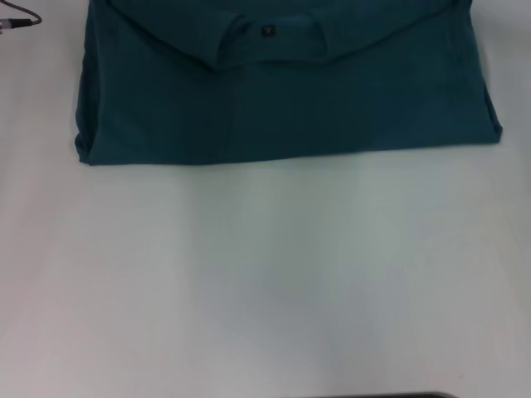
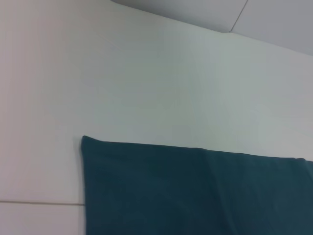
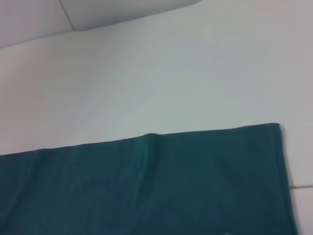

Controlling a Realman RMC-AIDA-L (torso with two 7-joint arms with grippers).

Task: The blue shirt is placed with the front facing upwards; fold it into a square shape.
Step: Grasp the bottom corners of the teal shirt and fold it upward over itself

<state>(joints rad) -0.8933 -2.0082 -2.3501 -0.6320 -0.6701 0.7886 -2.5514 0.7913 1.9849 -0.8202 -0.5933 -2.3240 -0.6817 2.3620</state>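
Observation:
The blue shirt (image 1: 282, 91) lies folded into a wide rectangle at the far side of the white table (image 1: 265, 274). Its collar with a small black neck label (image 1: 267, 31) faces up near the far edge. No lettering shows. The left wrist view takes in one corner and a straight edge of the blue shirt (image 2: 195, 191). Another corner and edge of the blue shirt (image 3: 146, 186) fill the right wrist view. Neither gripper appears in any view.
A dark cable (image 1: 18, 20) shows at the head view's far left corner. A dark strip (image 1: 398, 395) shows at the table's near edge. The table's edge (image 2: 171, 17) and a seam beyond it show in both wrist views.

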